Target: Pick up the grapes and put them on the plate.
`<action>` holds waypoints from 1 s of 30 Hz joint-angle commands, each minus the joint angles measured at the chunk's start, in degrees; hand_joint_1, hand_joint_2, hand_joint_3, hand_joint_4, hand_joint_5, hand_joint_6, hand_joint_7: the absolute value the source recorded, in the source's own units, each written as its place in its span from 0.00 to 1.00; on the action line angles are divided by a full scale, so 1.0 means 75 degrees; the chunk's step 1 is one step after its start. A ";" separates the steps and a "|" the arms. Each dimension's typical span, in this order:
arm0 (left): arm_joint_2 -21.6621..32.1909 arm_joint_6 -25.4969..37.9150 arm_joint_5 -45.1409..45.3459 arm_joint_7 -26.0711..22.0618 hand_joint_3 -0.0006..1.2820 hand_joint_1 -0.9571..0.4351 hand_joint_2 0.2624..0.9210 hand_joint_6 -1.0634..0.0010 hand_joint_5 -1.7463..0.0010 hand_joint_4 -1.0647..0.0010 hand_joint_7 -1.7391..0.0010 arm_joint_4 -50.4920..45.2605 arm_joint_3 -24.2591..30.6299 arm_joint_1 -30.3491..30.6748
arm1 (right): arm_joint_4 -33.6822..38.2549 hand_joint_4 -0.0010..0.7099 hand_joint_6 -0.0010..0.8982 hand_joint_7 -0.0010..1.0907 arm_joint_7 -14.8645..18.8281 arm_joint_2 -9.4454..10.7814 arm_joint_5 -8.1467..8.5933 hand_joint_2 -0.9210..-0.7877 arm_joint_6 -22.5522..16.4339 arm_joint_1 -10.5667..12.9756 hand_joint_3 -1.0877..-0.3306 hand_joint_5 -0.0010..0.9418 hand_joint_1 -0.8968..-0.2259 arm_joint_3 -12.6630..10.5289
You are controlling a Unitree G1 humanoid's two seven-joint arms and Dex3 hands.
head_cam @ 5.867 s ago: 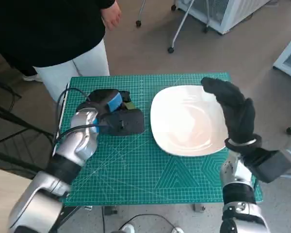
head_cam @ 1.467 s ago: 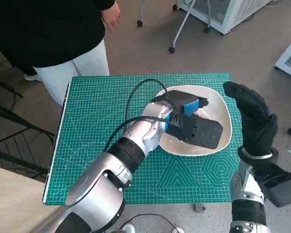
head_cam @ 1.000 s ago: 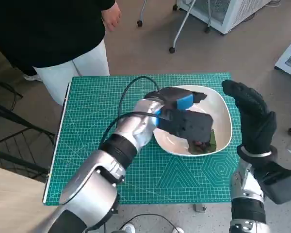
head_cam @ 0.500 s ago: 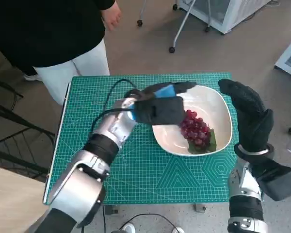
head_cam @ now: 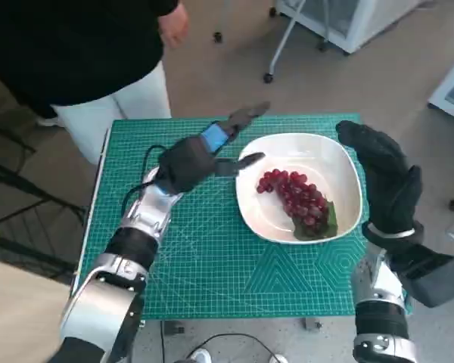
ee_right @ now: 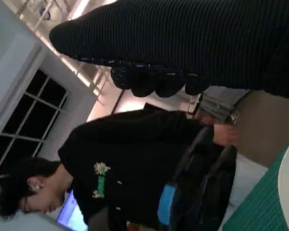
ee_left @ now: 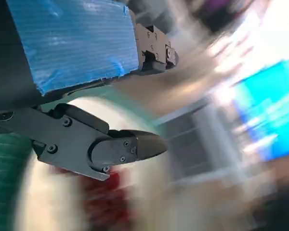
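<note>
Head view: the grapes lie on the white plate, a dark red cluster running from the plate's middle toward its 5 o'clock rim, where a green leaf sits under the end of the bunch. By that, I judge the placing step done; what is left is only to draw the arms clear without brushing the plate. That calls for the left arm to pull toward 8 o'clock, away from the rim, keeping its fingertips above the dish.

The left hand hangs over the green cutting mat at the plate's 9 o'clock side, released and holding nothing, with its fingers spread: one reaches up toward 1 o'clock, another points at 3 o'clock with its tip at the plate's edge. The left wrist view is badly blurred but shows the black fingers apart with nothing between them.

The right hand, in its black glove, stands upright at the plate's 3 o'clock rim, fingers loosely extended and grasping nothing. A person in a dark top stands at the table's 11 o'clock corner.
</note>
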 commanded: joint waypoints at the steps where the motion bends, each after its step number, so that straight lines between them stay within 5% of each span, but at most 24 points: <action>1: 0.0013 -0.0893 -0.0429 0.0119 0.25 0.34 1.00 0.78 0.99 0.81 0.99 -0.0305 0.0454 0.0716 | 0.0261 0.28 0.20 0.00 -0.0020 0.0039 -0.0119 0.00 -0.0061 -0.0057 0.63 0.00 0.63 0.0018; 16: 0.0151 -0.1361 -0.0664 0.0197 0.21 0.36 1.00 0.80 1.00 0.86 1.00 -0.1682 0.0673 0.1995 | 0.0834 0.29 0.21 0.00 0.0046 0.0048 -0.0196 0.00 -0.0270 -0.0284 0.66 0.01 0.62 -0.0005; 30: 0.0195 -0.2256 -0.0329 0.0959 0.27 0.32 1.00 0.82 1.00 0.88 1.00 -0.2638 0.0712 0.3061 | 0.1233 0.31 0.21 0.01 0.0453 0.0106 -0.0060 0.00 -0.0390 -0.0467 0.68 0.01 0.60 -0.0023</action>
